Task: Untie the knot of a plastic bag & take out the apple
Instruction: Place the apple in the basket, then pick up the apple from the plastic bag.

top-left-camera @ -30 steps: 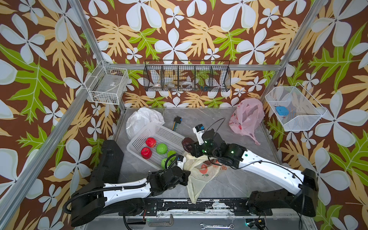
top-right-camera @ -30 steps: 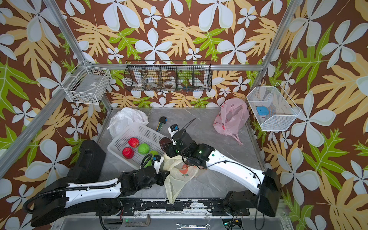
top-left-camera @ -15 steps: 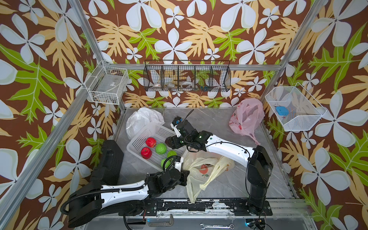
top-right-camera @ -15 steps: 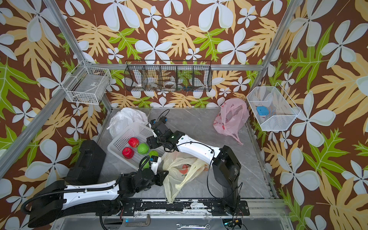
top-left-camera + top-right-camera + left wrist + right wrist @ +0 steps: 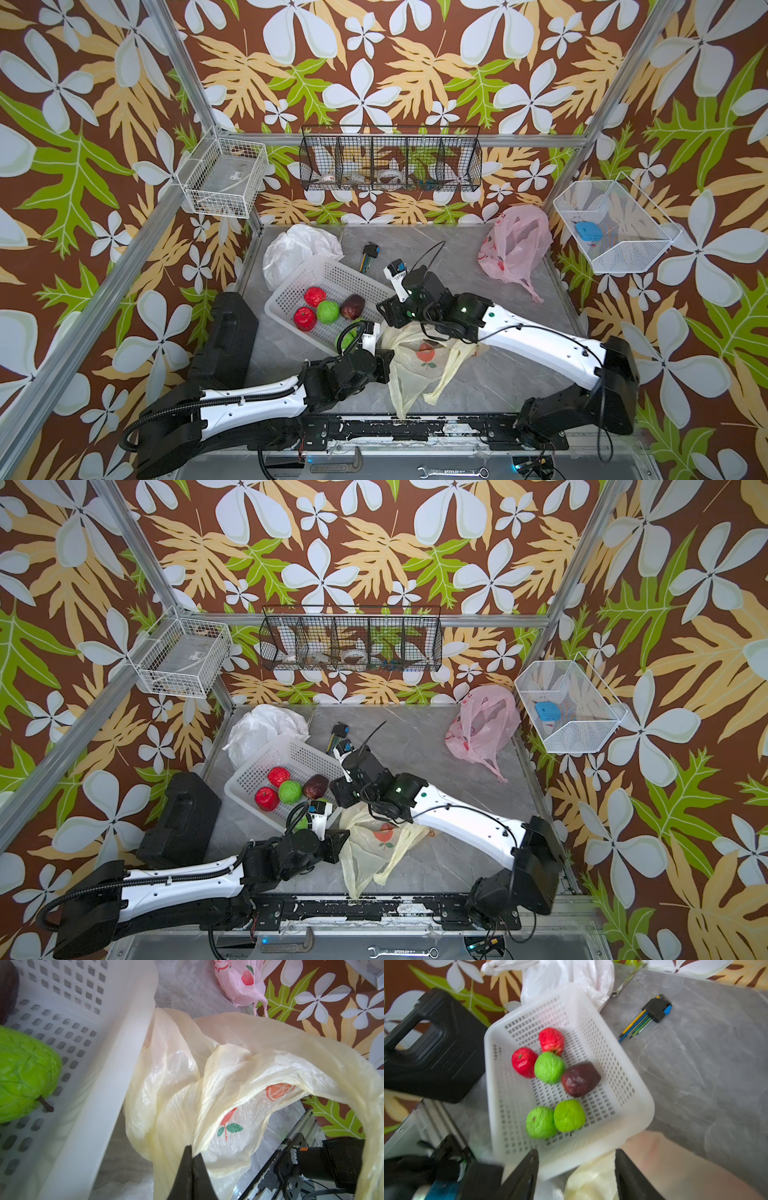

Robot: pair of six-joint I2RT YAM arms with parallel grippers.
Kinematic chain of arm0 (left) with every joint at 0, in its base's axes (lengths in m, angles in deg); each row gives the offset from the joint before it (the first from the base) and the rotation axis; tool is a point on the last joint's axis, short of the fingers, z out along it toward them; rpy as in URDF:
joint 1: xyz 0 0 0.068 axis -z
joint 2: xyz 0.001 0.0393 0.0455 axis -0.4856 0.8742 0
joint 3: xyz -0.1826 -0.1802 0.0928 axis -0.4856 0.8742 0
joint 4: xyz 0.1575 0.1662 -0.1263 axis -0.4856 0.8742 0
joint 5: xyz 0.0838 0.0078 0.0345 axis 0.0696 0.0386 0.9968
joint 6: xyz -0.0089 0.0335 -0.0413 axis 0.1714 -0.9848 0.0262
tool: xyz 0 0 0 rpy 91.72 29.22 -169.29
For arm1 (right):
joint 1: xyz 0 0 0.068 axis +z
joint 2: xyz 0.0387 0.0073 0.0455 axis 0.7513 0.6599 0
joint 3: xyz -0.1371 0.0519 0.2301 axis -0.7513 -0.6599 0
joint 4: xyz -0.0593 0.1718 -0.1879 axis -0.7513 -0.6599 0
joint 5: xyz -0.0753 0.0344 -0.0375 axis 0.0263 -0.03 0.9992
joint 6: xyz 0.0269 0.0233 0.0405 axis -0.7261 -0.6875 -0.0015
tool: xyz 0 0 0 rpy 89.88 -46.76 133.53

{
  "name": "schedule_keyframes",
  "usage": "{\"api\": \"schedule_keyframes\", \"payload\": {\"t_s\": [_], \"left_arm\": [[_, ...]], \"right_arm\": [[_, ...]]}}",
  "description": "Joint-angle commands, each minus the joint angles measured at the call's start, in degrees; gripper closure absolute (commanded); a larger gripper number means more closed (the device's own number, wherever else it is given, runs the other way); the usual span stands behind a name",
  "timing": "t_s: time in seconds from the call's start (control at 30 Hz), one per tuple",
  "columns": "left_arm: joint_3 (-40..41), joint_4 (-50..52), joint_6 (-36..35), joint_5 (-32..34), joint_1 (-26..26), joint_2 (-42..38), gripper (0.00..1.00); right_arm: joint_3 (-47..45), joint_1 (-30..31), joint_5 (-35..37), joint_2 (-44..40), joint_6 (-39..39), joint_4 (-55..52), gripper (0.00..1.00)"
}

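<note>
The yellow plastic bag [image 5: 419, 365] [image 5: 374, 848] lies slack on the grey table with its mouth open and its handles loose; no knot shows. My left gripper [image 5: 387, 360] [image 5: 193, 1151] is shut on the bag's edge [image 5: 228, 1084]. A dark red apple [image 5: 352, 306] [image 5: 315, 786] [image 5: 580, 1079] lies in the white basket [image 5: 328, 276] [image 5: 623, 1059] beside red and green apples. My right gripper [image 5: 380, 309] [image 5: 576, 1153] is open and holds nothing. It hovers at the basket's near corner, over the bag's top.
A pink bag [image 5: 515, 245] sits at the back right and a white bag [image 5: 295, 249] behind the basket. A hex key set [image 5: 369, 254] lies at mid-back. A black case [image 5: 228, 336] stands left of the basket. Wire baskets hang on the walls.
My right gripper carried the dark red apple from the bag to the basket, let it go there and drew back toward the bag. The left gripper kept its hold.
</note>
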Motion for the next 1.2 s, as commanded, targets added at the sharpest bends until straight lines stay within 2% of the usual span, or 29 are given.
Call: {"api": "schedule_keyframes", "payload": {"t_s": [0.0,0.13,0.23,0.37,0.6,0.7,0.8,1.0,1.17], "left_arm": [[-1.4,-2.1,-1.7,-1.0,-1.0,1.4,1.0],[-3.8,-3.8,-2.8,-4.9,-3.0,5.1,1.0],[-5.6,-5.4,-3.0,-8.0,-4.0,7.4,1.0],[-8.0,-5.7,-3.8,-9.3,-4.1,9.6,1.0],[-9.9,-4.2,-4.9,-10.9,-4.1,10.9,1.0],[-10.0,-3.9,-4.9,-11.7,-4.0,10.9,1.0],[-10.8,-2.8,-5.3,-12.7,-4.0,11.3,1.0],[-11.9,-1.3,-5.9,-13.5,-4.1,11.3,1.0],[-11.8,-0.7,-6.4,-13.6,-4.0,11.0,1.0]], "right_arm": [[-6.0,3.5,7.1,-6.8,-4.0,2.2,0.47],[-16.0,7.8,10.9,-15.1,-7.8,4.7,0.66],[-21.9,8.5,11.5,-18.4,-11.2,4.7,0.76],[-26.6,7.6,13.9,-20.1,-12.5,3.3,0.79],[-29.6,-3.0,13.1,-19.8,-10.4,-0.9,0.81],[-29.6,-6.0,13.6,-18.5,-8.2,-1.4,0.78],[-29.4,-8.1,13.0,-16.6,-6.6,0.2,0.71],[-27.8,-11.0,12.9,-11.3,-2.7,3.8,0.42],[-26.3,-13.2,12.0,-6.4,0.4,8.5,0.28]]}}
